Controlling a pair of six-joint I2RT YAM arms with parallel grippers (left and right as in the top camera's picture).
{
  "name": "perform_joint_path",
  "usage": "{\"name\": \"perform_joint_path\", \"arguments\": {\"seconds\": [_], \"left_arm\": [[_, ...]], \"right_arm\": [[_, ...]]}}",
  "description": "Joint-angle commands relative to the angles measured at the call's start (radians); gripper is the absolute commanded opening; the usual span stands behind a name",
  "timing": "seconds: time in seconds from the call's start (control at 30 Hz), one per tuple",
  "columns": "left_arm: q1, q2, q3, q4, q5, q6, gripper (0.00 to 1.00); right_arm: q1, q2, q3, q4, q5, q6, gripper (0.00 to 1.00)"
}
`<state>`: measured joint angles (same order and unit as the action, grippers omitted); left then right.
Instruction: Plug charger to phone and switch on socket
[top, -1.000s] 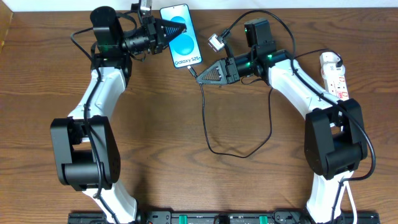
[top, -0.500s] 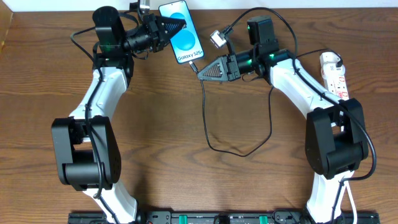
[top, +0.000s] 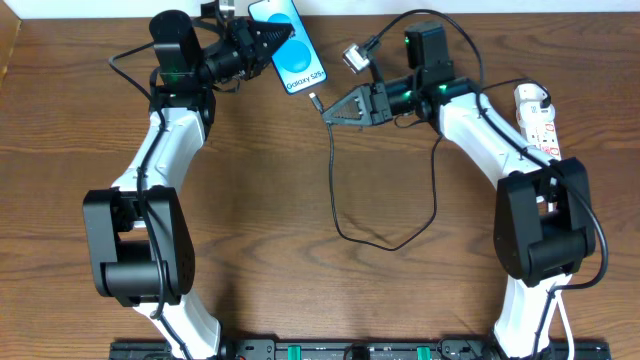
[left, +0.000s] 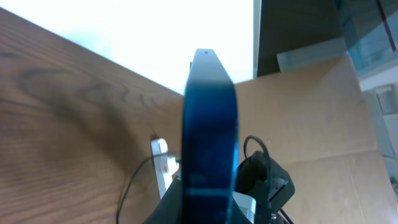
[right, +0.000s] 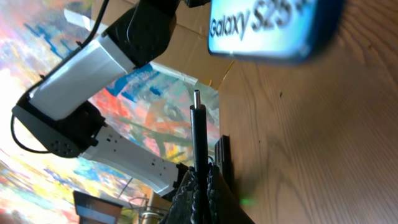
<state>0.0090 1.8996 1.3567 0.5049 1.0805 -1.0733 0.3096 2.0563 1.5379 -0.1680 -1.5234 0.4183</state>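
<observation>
From above, the left end effector (top: 283, 36) is clamped on the upper part of the phone (top: 302, 68), which is held slanted in the air above the counter (top: 300, 260). The right end effector (top: 326, 112) pinches the charger (top: 334, 190) just behind its tip (top: 313, 98), which is near the phone's lower end but apart from it. The socket (top: 540, 125) lies untouched at the right. The slack cable could drag and pull the tip off line.

The left wrist view shows the phone edge-on between closed fingers. Gripped this narrowly, it might pivot or slip under a push.

In the right wrist view, the tip points up at the phone's bottom edge, but the port is too blurred to see. A slight offset would jam the tip against the frame.
</observation>
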Motion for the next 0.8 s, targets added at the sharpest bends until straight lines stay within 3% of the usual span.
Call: {"name": "perform_joint_path", "arguments": {"seconds": [0.0,0.17,0.33,0.47,0.63,0.77], "left_arm": [[-0.002,-0.024,0.02,0.016,-0.047,-0.002,0.07],[-0.002,-0.024,0.02,0.107,-0.022,-0.074,0.07],[-0.007,-0.024,0.02,0.401,-0.012,-0.229,0.07],[-0.014,-0.024,0.02,0.473,-0.003,-0.285,0.07],[-0.029,-0.024,0.02,0.433,0.008,-0.286,0.07],[-0.064,-0.024,0.02,0.37,-0.006,-0.286,0.07]], "right_arm": [[-0.028,-0.008,0.004,-0.034,-0.039,-0.016,0.01],[-0.041,-0.008,0.004,-0.223,-0.039,-0.166,0.01],[-0.064,-0.008,0.004,-0.64,-0.039,-0.584,0.01],[-0.087,-0.008,0.004,-0.88,-0.039,-0.854,0.01],[-0.085,-0.008,0.005,-0.912,-0.039,-0.916,0.01],[-0.085,-0.008,0.005,-0.829,-0.039,-0.832,0.01]]}}
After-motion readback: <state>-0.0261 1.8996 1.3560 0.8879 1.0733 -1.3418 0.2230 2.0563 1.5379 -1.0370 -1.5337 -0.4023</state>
